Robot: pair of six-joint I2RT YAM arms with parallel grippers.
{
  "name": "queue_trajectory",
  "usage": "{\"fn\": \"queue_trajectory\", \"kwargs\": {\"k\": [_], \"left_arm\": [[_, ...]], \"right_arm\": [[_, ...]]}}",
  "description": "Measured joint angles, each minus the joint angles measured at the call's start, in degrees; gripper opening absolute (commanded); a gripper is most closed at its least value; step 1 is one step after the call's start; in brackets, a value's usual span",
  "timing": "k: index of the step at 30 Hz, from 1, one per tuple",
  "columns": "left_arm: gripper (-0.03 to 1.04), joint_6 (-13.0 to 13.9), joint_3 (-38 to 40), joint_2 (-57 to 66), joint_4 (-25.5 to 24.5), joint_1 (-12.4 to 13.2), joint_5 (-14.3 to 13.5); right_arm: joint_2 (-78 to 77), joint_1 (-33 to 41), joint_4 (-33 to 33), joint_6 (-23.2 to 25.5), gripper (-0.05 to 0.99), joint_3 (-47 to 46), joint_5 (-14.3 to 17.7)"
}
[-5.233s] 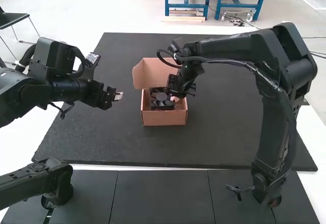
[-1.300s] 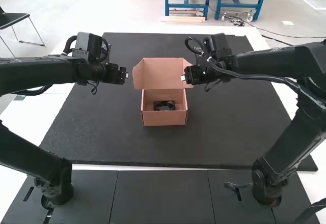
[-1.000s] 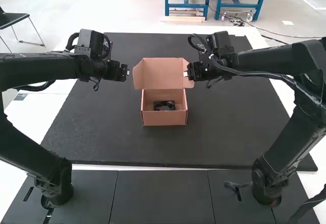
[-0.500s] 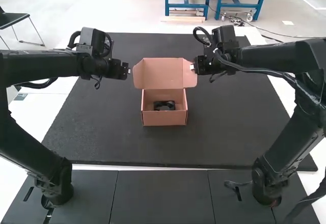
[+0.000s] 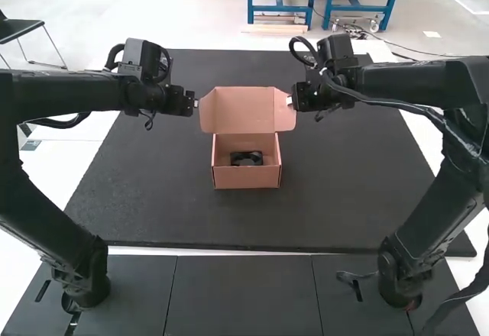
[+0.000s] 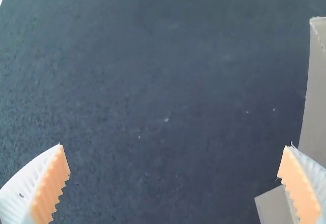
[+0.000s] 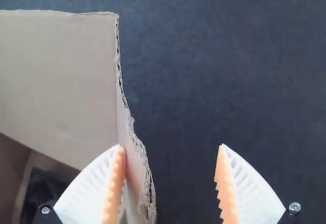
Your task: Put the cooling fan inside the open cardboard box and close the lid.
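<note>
Standing upright at mid-frame, the cardboard lid (image 5: 246,109) looks light and bendy. Both released, the left tool (image 5: 192,104) and right tool (image 5: 291,100) flank its side edges; push there gently

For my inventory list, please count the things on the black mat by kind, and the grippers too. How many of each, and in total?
Cardboard box: 1
Fan: 1
Grippers (left gripper, right gripper): 2
Total: 4
</note>
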Motion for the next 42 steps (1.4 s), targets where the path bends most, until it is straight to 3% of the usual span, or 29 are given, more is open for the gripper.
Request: {"fn": "queue_trajectory", "kwargs": {"k": [7, 15, 18, 37, 42], "left_arm": [[0.97, 0.0, 1.2, 2.1, 0.1, -2.2, 0.0], [0.97, 0.0, 2.1, 2.6, -0.2, -2.4, 0.0], [0.97, 0.0, 2.1, 2.6, -0.7, -2.4, 0.0], [0.97, 0.0, 2.2, 2.6, -1.8, -4.1, -0.1], [0.97, 0.0, 2.7, 2.6, -1.7, -4.1, -0.2]], "right_arm": [[0.0, 0.0, -1.2, -0.7, 0.40, 0.0, -0.3], [-0.1, 0.0, -2.6, -1.6, 0.20, 0.0, -1.4], [-0.3, 0.0, -2.8, -1.6, 0.18, 0.0, -2.1], [-3.0, 0.0, -6.8, -2.1, 0.16, 2.9, -4.5], [-3.0, 0.0, -7.2, -2.2, 0.24, 2.9, -4.6]]}}
